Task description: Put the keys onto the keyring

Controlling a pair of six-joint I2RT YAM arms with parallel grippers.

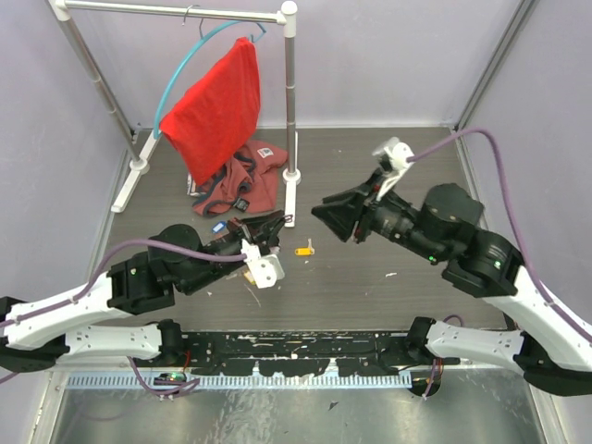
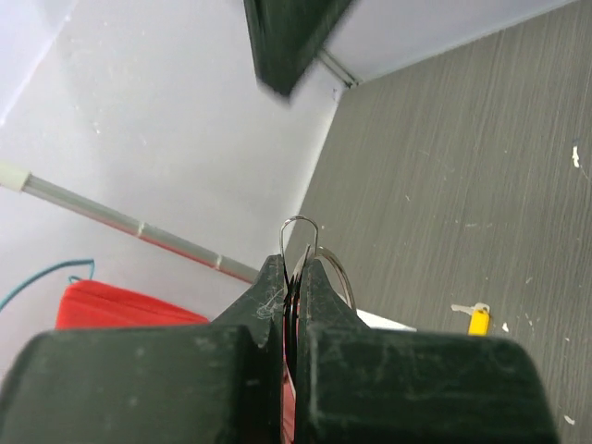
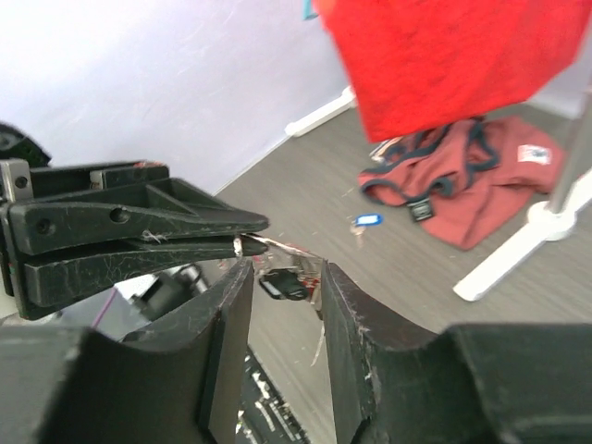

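Observation:
My left gripper is shut on the keyring, whose thin wire loop sticks out past the fingertips. In the top view the left gripper points right, toward my right gripper. The right wrist view shows the right gripper open, its fingers still short of a black-tagged key and a red one hanging from the ring at the left fingertips. On the table lie a yellow key and a blue key.
A white clothes rack stands at the back left, with a red cloth on a teal hanger hoop. A maroon garment lies crumpled at the rack's foot. Small white scraps dot the dark tabletop.

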